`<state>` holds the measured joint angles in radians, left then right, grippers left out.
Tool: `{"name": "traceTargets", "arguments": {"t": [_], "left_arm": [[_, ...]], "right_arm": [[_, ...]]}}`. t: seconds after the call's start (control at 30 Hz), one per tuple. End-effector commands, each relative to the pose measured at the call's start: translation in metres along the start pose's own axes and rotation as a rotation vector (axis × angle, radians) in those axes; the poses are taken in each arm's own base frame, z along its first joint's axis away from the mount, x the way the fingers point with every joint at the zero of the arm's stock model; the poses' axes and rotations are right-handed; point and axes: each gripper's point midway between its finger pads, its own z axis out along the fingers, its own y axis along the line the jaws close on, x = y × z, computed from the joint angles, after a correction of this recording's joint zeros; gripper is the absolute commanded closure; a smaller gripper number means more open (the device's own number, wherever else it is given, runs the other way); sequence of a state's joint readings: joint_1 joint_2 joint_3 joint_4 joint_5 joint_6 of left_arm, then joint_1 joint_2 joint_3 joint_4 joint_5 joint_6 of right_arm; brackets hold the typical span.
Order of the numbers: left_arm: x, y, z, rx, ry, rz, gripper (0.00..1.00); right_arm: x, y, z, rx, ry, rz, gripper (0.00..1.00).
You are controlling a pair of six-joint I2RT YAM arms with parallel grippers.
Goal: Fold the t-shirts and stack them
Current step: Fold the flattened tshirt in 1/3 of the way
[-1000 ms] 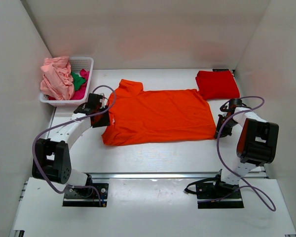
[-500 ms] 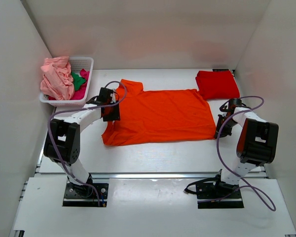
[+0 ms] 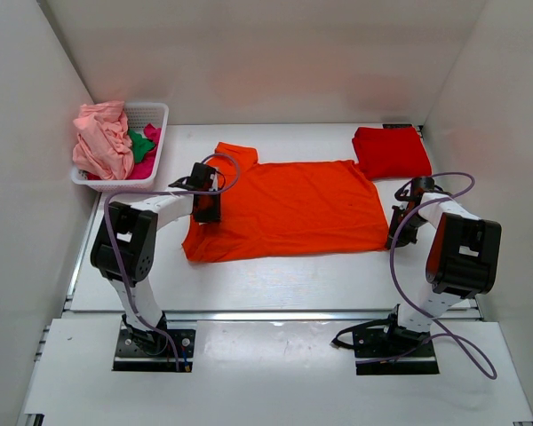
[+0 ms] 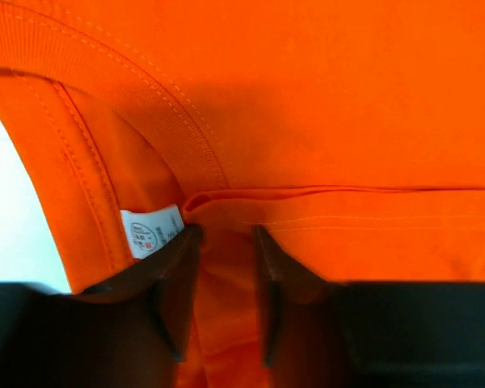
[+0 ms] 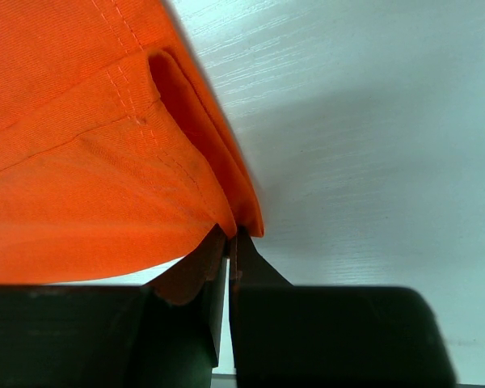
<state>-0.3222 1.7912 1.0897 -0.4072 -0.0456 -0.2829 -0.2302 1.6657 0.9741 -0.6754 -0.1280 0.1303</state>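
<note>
The bright orange t-shirt (image 3: 293, 209) lies spread flat across the middle of the table, neck to the left. My left gripper (image 3: 207, 202) sits on its neck area. In the left wrist view, the left gripper (image 4: 226, 234) has its jaws partly open, still closing, with a fold of orange cloth (image 4: 347, 97) between them, beside the white neck label (image 4: 151, 230). My right gripper (image 3: 398, 232) is at the shirt's right hem corner. In the right wrist view, the right gripper (image 5: 230, 234) is shut on the hem edge of the orange cloth (image 5: 81, 162). A folded red t-shirt (image 3: 391, 153) lies at the back right.
A white mesh basket (image 3: 156, 110) stands at the back left, holding a pale pink t-shirt (image 3: 102, 142), a green one (image 3: 140, 145) and a magenta one (image 3: 147, 169). White walls close in the table on the left, back and right.
My left gripper has moved right, from the shirt's left edge onto the neck area. The shirt and the right gripper have stayed in place.
</note>
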Motion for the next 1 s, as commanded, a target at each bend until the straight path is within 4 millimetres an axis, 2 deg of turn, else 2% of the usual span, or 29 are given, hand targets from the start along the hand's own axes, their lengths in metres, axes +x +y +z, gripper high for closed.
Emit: {"name": "traceTargets", "arguments": {"t": [0.0,0.13,0.2,0.3,0.53,0.7,0.87,0.97], "left_arm": [[-0.027,-0.002,-0.007,-0.007,-0.083,0.012,0.6],[-0.028,-0.003,-0.012,-0.007,-0.094,0.016,0.72],[-0.029,-0.001,-0.012,-0.009,-0.096,0.01,0.88],[-0.034,-0.001,-0.018,-0.012,-0.11,0.009,1.0],[-0.049,-0.004,-0.031,-0.011,-0.135,0.016,1.0],[-0.07,-0.016,-0.044,0.035,-0.179,0.028,1.0],[-0.089,-0.039,-0.054,0.085,-0.213,0.07,1.0],[-0.101,-0.041,-0.058,0.081,-0.235,0.08,1.0]], "right_arm": [[0.004,-0.004,0.011,0.021,0.002,-0.01,1.0],[0.0,-0.005,0.01,0.023,-0.01,-0.013,1.0],[0.0,-0.004,0.01,0.019,-0.007,-0.014,1.0],[0.003,-0.001,0.013,0.014,0.007,-0.016,1.0],[0.002,-0.003,0.011,0.018,0.002,-0.015,1.0],[0.002,-0.003,0.012,0.021,0.004,-0.011,1.0],[-0.001,-0.003,0.011,0.019,-0.003,-0.009,0.99],[0.001,-0.004,0.012,0.022,0.007,-0.007,1.0]]}}
